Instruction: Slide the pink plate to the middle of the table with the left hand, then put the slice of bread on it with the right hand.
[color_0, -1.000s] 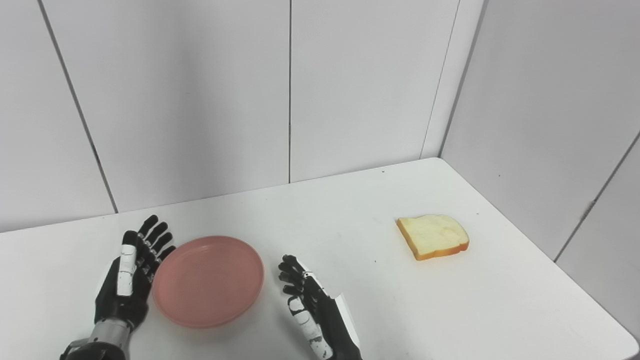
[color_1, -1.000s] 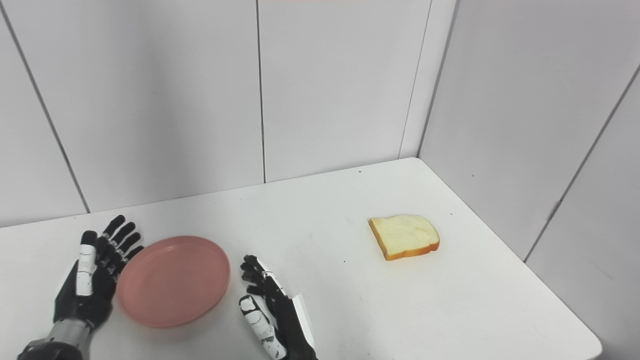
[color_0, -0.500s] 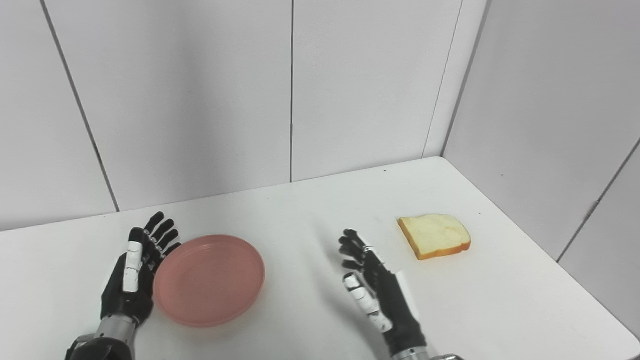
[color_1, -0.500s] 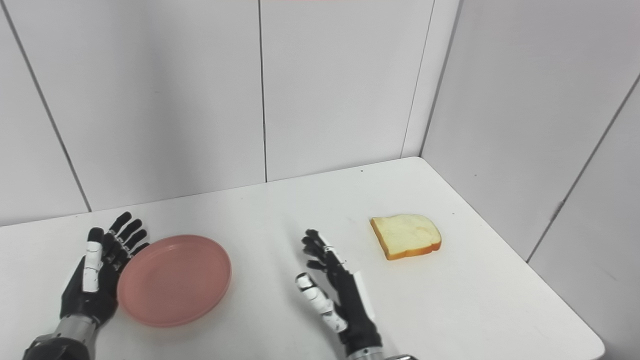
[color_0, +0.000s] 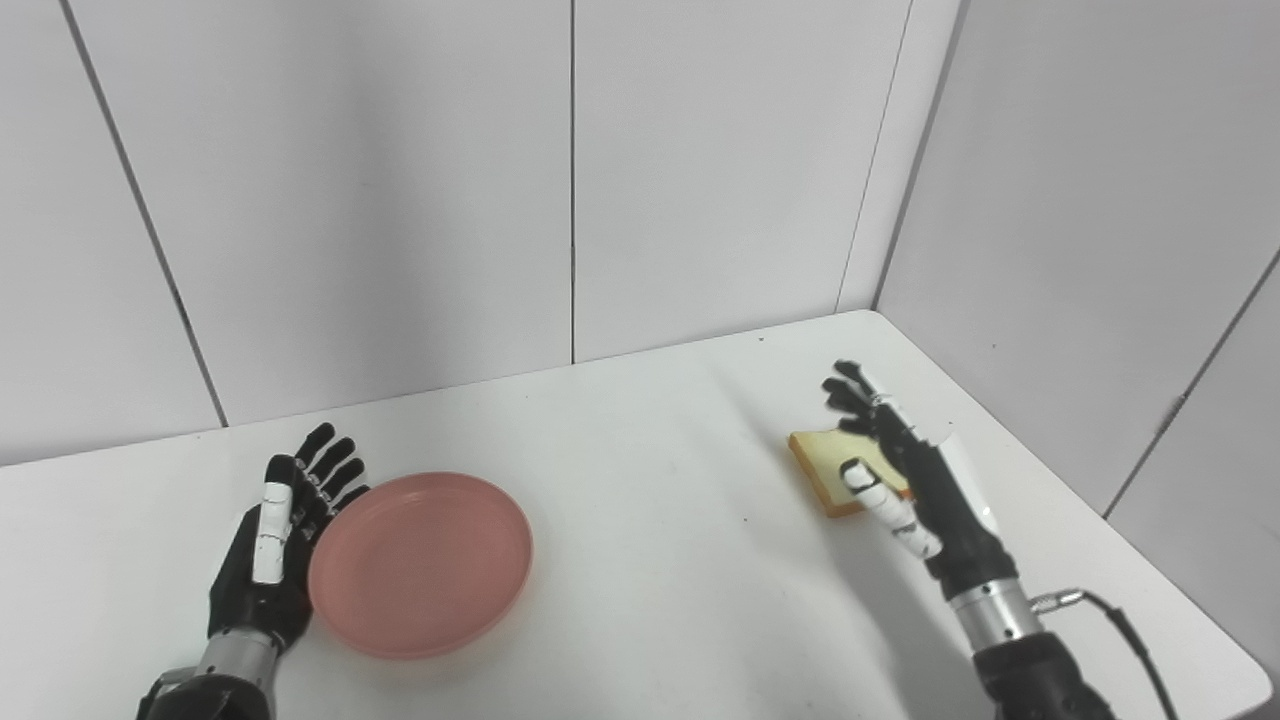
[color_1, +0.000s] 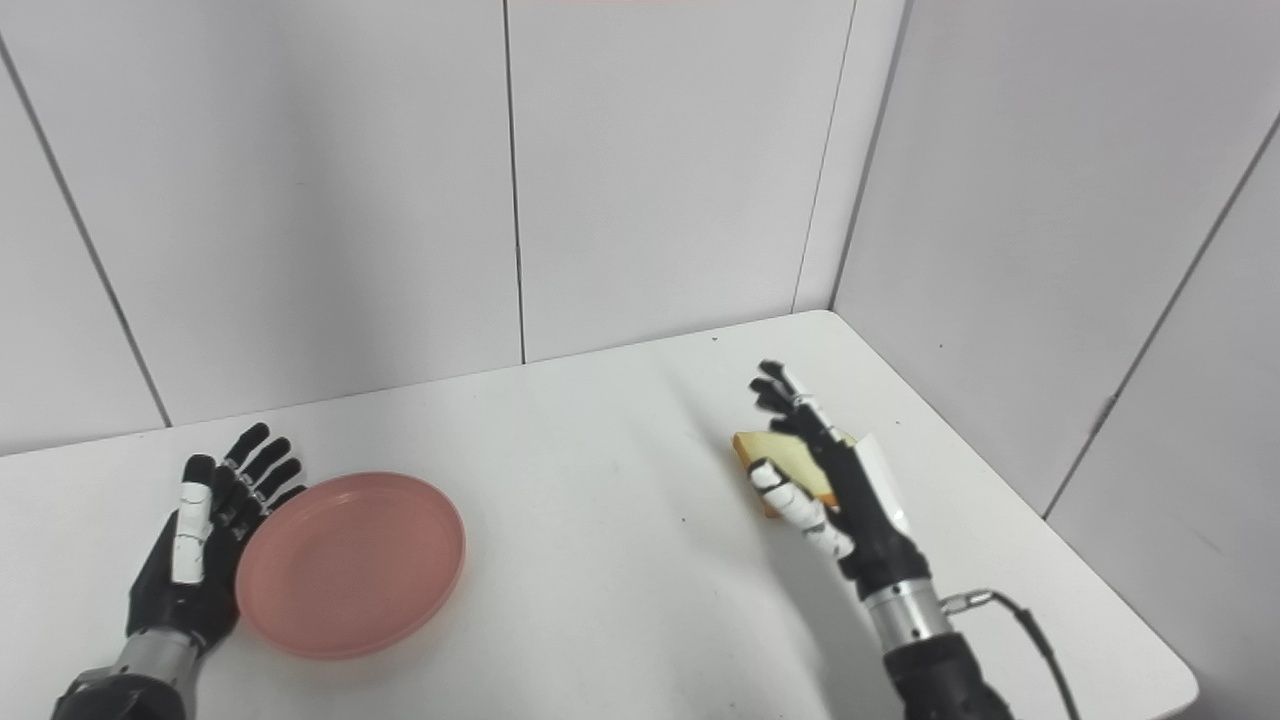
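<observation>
Pink plate (color_0: 420, 563) rests on the near left part of a white table (color_0: 640, 480), not at its middle, with the robot's left hand (color_0: 272, 552) standing on edge just beside the plate's left rim. That hand is open and holds nothing; its fingers (color_0: 322, 470) are spread and point toward the back wall, and whether they touch the rim cannot be told from either eye view. Across the table, well apart from the plate, a slice of bread (color_0: 818, 462) lies flat near the right edge (golden crust, pale crumb). The right hand (color_1: 830, 480) stands over it, palm turned toward the left, fingers (color_1: 775, 385) apart and extended toward the far corner, thumb (color_1: 790, 500) lowered in front of the slice's near edge. It grips nothing: the bread sits on the tabletop, partly hidden behind the hand, and contact between them cannot be judged. The right forearm (color_1: 925, 650) enters from the lower right, a black cable (color_1: 1030, 620) looping off its wrist. Pale grey wall panels (color_0: 400, 180) close the scene behind and to the right.
</observation>
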